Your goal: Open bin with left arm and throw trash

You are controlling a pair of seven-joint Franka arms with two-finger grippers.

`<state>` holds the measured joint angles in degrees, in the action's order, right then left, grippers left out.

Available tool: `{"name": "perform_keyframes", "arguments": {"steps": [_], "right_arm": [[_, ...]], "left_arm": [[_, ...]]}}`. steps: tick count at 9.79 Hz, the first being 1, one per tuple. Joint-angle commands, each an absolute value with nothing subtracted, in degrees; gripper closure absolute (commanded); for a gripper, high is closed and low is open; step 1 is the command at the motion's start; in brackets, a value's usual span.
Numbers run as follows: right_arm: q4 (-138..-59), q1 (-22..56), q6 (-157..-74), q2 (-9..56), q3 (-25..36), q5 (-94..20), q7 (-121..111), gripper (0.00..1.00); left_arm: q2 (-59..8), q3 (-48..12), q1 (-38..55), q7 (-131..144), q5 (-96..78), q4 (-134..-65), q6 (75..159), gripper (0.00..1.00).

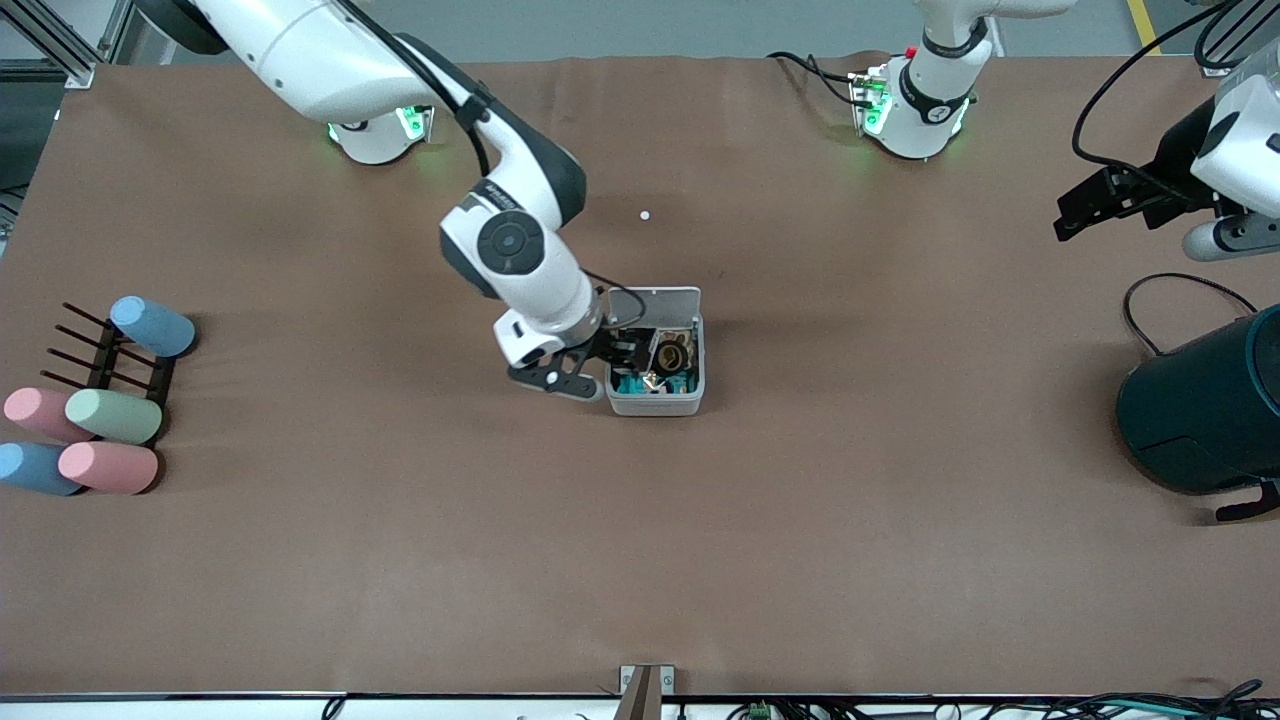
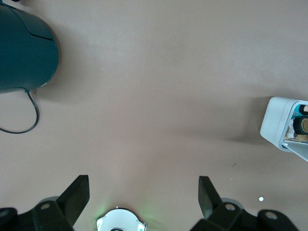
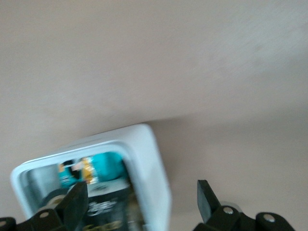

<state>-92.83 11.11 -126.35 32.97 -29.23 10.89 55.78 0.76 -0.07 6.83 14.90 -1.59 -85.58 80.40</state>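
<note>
The white bin [image 1: 655,403] stands mid-table with its top open. Inside it lie a dark tape roll [image 1: 672,356] and teal-printed items. My right gripper [image 1: 626,354] hangs open and empty over the bin's rim at the right arm's end. In the right wrist view its open jaws straddle the bin's wall [image 3: 154,166], with a black printed packet [image 3: 103,207] inside the bin. My left gripper [image 1: 1070,215] is open and empty, raised at the left arm's end of the table; in its wrist view [image 2: 144,195] the bin [image 2: 275,120] is far off.
A big dark teal cylinder [image 1: 1200,410] with a black cable stands at the left arm's end, also in the left wrist view [image 2: 24,48]. Pastel cylinders [image 1: 110,415] lie by a black rack at the right arm's end. A tiny white dot [image 1: 644,215] lies nearer the bases.
</note>
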Motion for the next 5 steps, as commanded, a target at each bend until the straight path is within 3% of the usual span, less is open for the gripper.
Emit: {"name": "perform_keyframes", "arguments": {"steps": [1, 3, 5], "right_arm": [[-94.3, 4.7, -116.8, 28.0, -29.8, 11.3, 45.7, 0.0], [-94.6, -2.3, -108.9, 23.3, -29.7, 10.7, 30.4, 0.0], [-93.3, -2.3, -98.6, 17.8, -21.5, 9.8, 21.8, 0.0]], "left_arm": [[1.7, 1.7, 7.8, 13.2, -1.7, -86.9, 81.4, 0.0], [1.6, 2.6, 7.9, 12.1, -1.9, -86.6, 81.4, 0.0], [1.3, -0.8, 2.0, 11.1, -2.1, -86.5, 81.4, 0.0]]}}
